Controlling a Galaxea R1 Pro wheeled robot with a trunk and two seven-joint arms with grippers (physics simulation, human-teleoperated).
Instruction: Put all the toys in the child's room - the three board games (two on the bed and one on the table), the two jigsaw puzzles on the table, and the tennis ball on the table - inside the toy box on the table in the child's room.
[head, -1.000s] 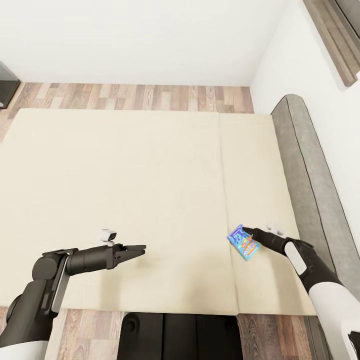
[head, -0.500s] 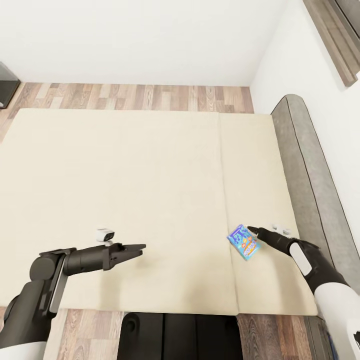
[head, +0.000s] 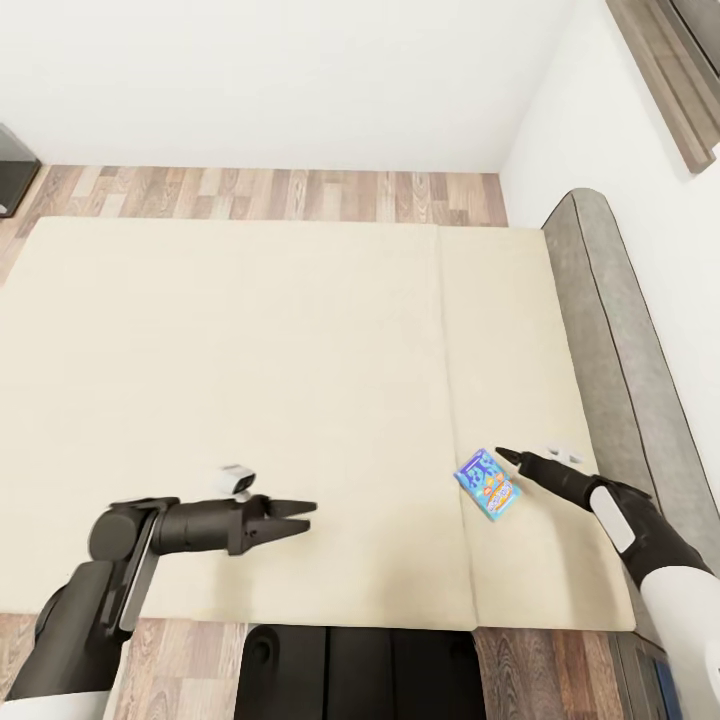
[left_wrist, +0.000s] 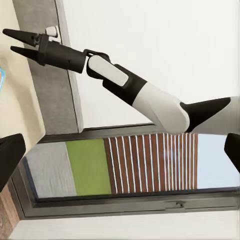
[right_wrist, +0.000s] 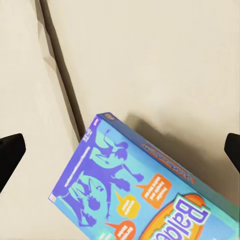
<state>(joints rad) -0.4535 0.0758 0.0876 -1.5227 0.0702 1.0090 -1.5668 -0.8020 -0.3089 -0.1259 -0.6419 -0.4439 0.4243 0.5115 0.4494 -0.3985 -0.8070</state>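
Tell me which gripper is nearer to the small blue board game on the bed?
Right. The right gripper is just beside the small blue board game, jaws open, while the left gripper hovers far across the bed.

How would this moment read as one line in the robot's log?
right gripper: open, beside blue game | game: on bed | left gripper: open, holding nothing

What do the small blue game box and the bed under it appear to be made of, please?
The blue board game looks like glossy printed cardboard: sharp folded edges, colour artwork. The bed looks like matte cream fabric or foam, uniform and seamed; the render leaves it open.
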